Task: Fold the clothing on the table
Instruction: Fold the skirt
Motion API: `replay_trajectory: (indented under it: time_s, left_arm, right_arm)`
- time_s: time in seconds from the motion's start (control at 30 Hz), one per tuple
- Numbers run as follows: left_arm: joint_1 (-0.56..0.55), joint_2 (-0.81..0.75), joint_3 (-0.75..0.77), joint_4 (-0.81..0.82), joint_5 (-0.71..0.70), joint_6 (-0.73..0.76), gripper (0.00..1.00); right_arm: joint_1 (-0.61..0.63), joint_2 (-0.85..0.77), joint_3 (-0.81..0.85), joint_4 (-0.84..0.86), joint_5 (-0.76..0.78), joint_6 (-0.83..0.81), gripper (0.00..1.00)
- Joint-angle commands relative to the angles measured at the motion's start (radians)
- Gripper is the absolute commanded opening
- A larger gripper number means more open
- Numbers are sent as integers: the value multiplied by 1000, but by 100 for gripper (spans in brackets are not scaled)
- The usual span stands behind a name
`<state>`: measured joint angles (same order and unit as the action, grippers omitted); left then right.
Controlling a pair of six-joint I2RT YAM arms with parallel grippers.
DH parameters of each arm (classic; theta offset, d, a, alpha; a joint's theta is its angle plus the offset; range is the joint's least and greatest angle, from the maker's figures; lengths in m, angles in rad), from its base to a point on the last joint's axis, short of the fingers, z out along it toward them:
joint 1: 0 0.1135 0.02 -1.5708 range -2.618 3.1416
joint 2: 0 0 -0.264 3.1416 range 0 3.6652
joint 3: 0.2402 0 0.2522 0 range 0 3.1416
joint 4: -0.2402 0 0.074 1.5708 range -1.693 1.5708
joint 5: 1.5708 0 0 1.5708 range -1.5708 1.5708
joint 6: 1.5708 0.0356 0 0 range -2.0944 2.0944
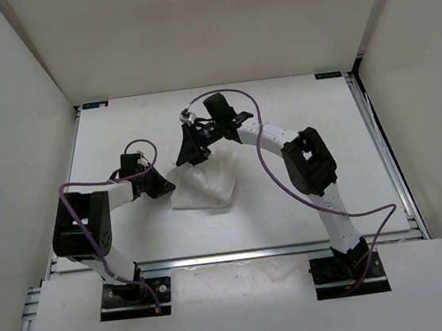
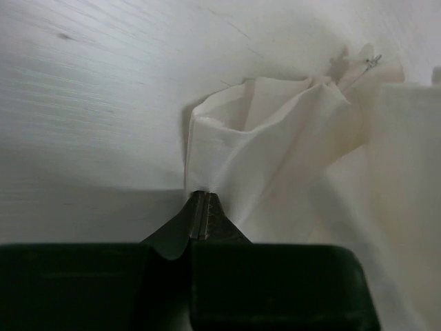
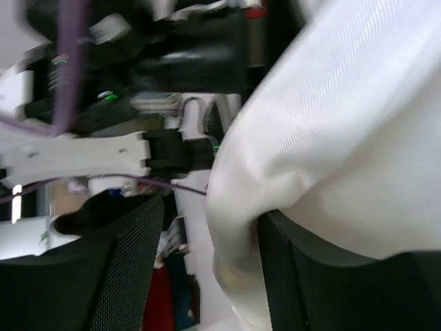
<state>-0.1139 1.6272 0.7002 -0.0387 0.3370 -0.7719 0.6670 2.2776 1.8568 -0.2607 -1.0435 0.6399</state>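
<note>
Arms (image 1: 84, 221) bent inward, left gripper (image 2: 200, 205) clamped on clothing (image 1: 207, 186), right gripper (image 1: 190, 158) jaws apart

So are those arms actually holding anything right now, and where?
The left gripper has its jaws shut on a folded edge of the clothing. The right gripper has its jaws apart, cloth draped between them, not pinched.

Left gripper (image 2: 200, 201) pinched closed; right gripper (image 3: 210, 231) spread wide.

walls (image 1: 16, 117): plain white | enclose three sides | evenly lit
</note>
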Motion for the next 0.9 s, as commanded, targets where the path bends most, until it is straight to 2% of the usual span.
replay_trajectory:
  time_s: [0.0,0.03,0.07,0.1,0.13,0.17,0.23,0.27,0.3,0.37,0.4,0.43,0.47,0.53,0.6,0.67,0.77,0.87]
  left_arm:
    - [48,-61,15,-58,7,40,2]
    - [74,-69,22,-67,16,46,2]
    - [104,-78,24,-72,14,51,3]
    - [112,-82,31,-79,31,54,2]
    - [143,-93,42,-93,40,60,2]
    - [167,-107,47,-108,42,63,1]
    - [194,-128,70,-131,42,77,2]
    - [209,-144,76,-148,43,86,2]
    - [221,-162,90,-161,48,85,2]
    - [232,-185,125,-171,100,69,2]
    - [229,-196,133,-171,140,65,2]
    - [221,-202,160,-181,161,51,1]
    - [202,-217,166,-167,204,34,3]
    - [154,-230,165,-106,296,-38,3]
    - [65,-236,128,-8,387,-131,3]
    - [7,-239,44,139,416,-239,3]
    - [-50,-253,-60,152,367,-247,1]
    - [-43,-280,-190,146,315,-259,0]
  right_arm:
    - [20,-38,-25,463,-228,270,61]
    - [19,-67,-83,573,-251,432,59]
    - [17,-76,-115,832,-268,523,59]
    - [10,-87,-167,1058,-262,691,59]
    - [-3,-92,-194,1128,-263,804,57]
    - [-18,-102,-203,1205,-256,826,53]
    - [-33,-143,-292,1207,-262,792,49]
    - [-50,-183,-309,1131,-239,752,47]
    - [-55,-213,-355,997,-219,644,45]
    - [-82,-289,-380,605,-141,346,33]
    - [-102,-314,-366,490,-107,269,21]
    - [-112,-328,-342,281,-16,136,18]
    - [-121,-340,-328,179,25,77,8]
    - [-142,-357,-300,-67,184,-82,4]
    - [-167,-389,-314,-138,262,-123,1]
    - [-184,-406,-356,-161,295,-132,1]
    - [-210,-402,-398,-180,275,-115,0]
    - [-208,-408,-427,-167,276,-123,0]
